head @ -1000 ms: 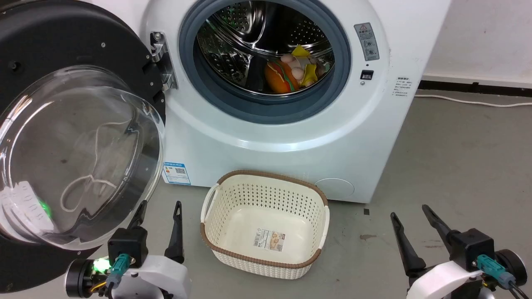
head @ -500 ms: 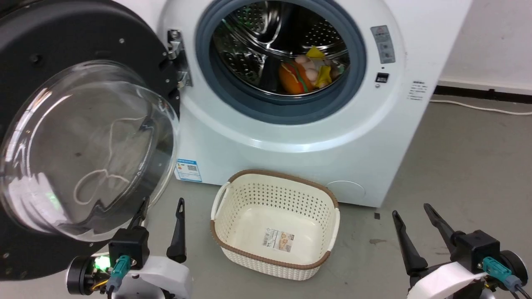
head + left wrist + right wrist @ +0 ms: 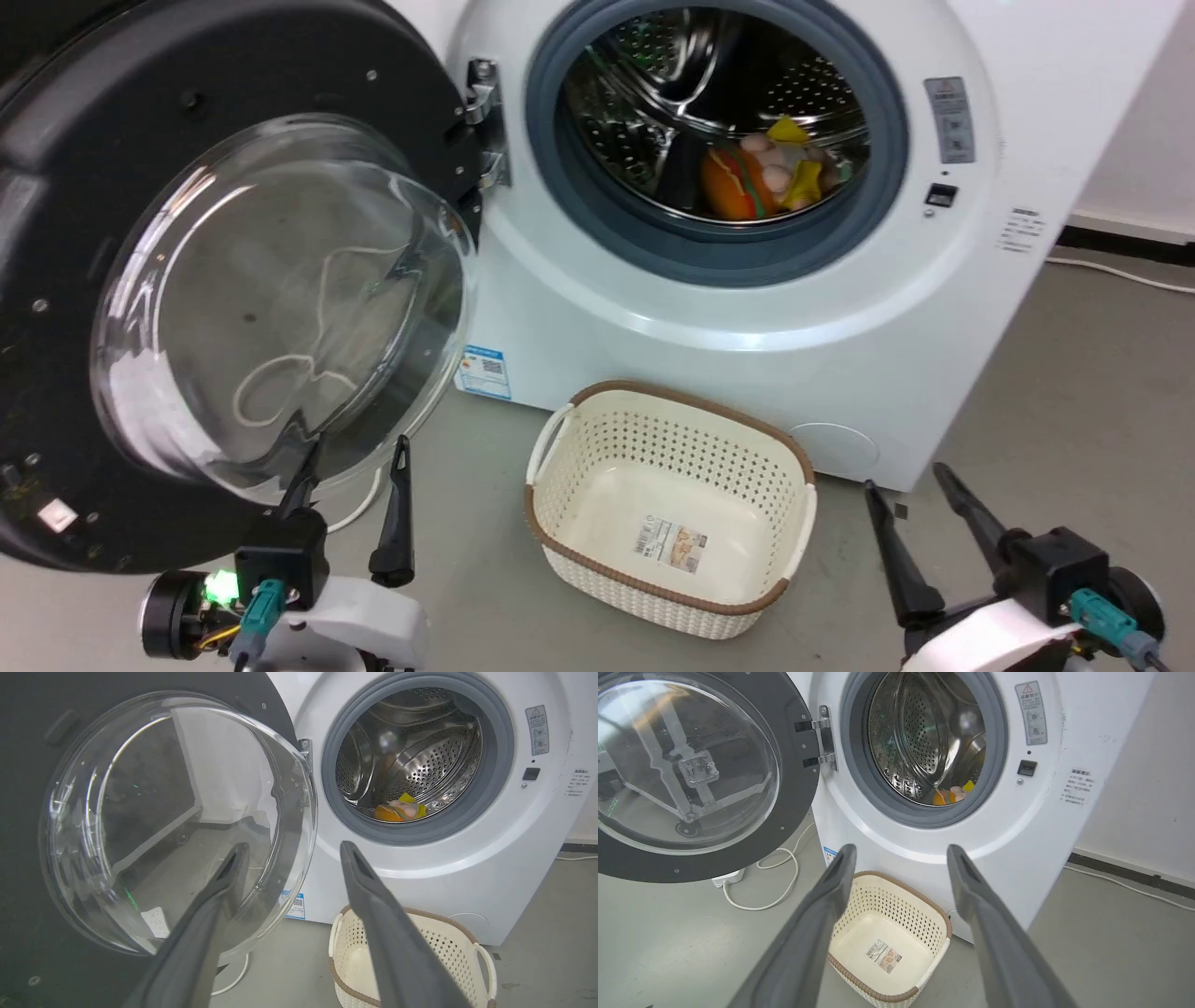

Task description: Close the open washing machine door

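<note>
The washing machine door (image 3: 112,168) stands swung wide open to the left, glossy black with a bulging clear glass window (image 3: 280,308); it also shows in the wrist views (image 3: 28,812) (image 3: 794,751). The white washing machine (image 3: 747,308) (image 3: 467,868) (image 3: 1036,826) shows its steel drum with colourful toys (image 3: 761,177) inside. My left gripper (image 3: 353,457) (image 3: 289,851) is open, low and just in front of the glass window's lower edge, holding nothing. My right gripper (image 3: 906,481) (image 3: 901,854) is open at the lower right, apart from everything.
A cream perforated basket (image 3: 560,457) (image 3: 934,914) with a brown rim sits on the grey floor before the washer, between my grippers. A white cable (image 3: 775,891) and a socket strip lie on the floor under the door. A wall and skirting stand at the right.
The whole head view has shifted right, so the camera has turned left. Both grippers keep their places at the bottom and stay open; the door remains wide open.
</note>
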Motion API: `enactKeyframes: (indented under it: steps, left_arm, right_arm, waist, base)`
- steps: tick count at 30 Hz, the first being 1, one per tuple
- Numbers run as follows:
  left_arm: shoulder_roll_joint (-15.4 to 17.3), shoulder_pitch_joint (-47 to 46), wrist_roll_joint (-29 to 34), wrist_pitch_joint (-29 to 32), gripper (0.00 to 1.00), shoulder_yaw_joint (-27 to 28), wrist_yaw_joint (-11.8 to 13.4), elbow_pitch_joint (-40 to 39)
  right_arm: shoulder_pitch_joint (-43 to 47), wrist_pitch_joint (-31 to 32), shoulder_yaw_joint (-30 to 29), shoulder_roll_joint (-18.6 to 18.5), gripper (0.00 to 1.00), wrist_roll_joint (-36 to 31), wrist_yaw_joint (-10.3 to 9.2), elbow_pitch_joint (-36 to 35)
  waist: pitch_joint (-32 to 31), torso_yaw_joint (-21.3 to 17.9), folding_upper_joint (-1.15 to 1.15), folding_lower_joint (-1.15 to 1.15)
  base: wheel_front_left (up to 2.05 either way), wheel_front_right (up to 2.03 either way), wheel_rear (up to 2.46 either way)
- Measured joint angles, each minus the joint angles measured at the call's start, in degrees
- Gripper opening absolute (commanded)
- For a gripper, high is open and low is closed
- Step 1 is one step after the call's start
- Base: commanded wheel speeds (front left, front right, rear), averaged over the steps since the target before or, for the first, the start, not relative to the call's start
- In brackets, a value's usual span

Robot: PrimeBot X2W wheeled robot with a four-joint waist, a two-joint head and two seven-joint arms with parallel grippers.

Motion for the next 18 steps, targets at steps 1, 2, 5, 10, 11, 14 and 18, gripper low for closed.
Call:
enactKeyframes:
  steps: [1, 2, 5, 10, 11, 14, 18]
  left_arm:
    - [0.03, 0.07, 0.00, -0.24, 1.00, 0.01, 0.00, -0.19]
    - [0.05, 0.21, 0.00, -0.43, 1.00, 0.10, 0.03, -0.41]
    - [0.09, 0.86, -0.01, -0.75, 1.00, 0.23, 0.08, -1.01]
    - [0.16, 1.19, -0.16, -1.43, 1.00, 0.55, 0.52, -1.88]
    - [0.19, 1.42, -0.30, -1.49, 1.00, 0.67, 0.56, -2.19]
    - [0.23, 1.81, -0.42, -1.83, 1.00, 0.85, 0.59, -2.49]
    - [0.33, 2.29, -0.42, -2.46, 1.00, 1.14, 0.73, -2.60]
  right_arm:
    - [-0.02, -0.21, 0.25, 0.00, 1.00, 0.03, 0.00, 0.09]
    - [-0.04, -0.43, 0.51, 0.00, 1.00, 0.05, 0.00, 0.23]
    - [-0.11, -0.52, 1.32, 0.00, 1.00, 0.07, 0.00, 0.79]
    - [-0.94, -1.31, 2.53, 0.00, 1.00, 0.23, 0.00, 1.59]
    - [-0.96, -1.53, 2.87, 0.00, 1.00, 0.56, 0.00, 1.98]
    - [-1.01, -1.78, 3.20, 0.00, 1.00, 0.56, 0.00, 2.32]
    - [-1.91, -2.45, 3.92, 0.00, 1.00, 0.92, 0.00, 2.79]
  waist:
    - [0.04, 0.30, 0.00, 0.00]
    - [0.09, 0.59, 0.00, 0.00]
    - [0.25, 1.44, 0.00, 0.00]
    - [0.44, 2.75, 0.00, 0.00]
    - [0.51, 3.26, 0.00, 0.00]
    - [0.56, 3.77, 0.00, 0.00]
    - [0.72, 5.03, 0.00, 0.00]
  base:
    - [0.00, 0.00, 0.00]
    - [0.00, 0.00, 0.00]
    - [0.00, 0.00, 0.00]
    - [0.00, 0.00, 0.00]
    - [0.00, 0.00, 0.00]
    - [0.00, 0.00, 0.00]
    - [0.00, 0.00, 0.00]
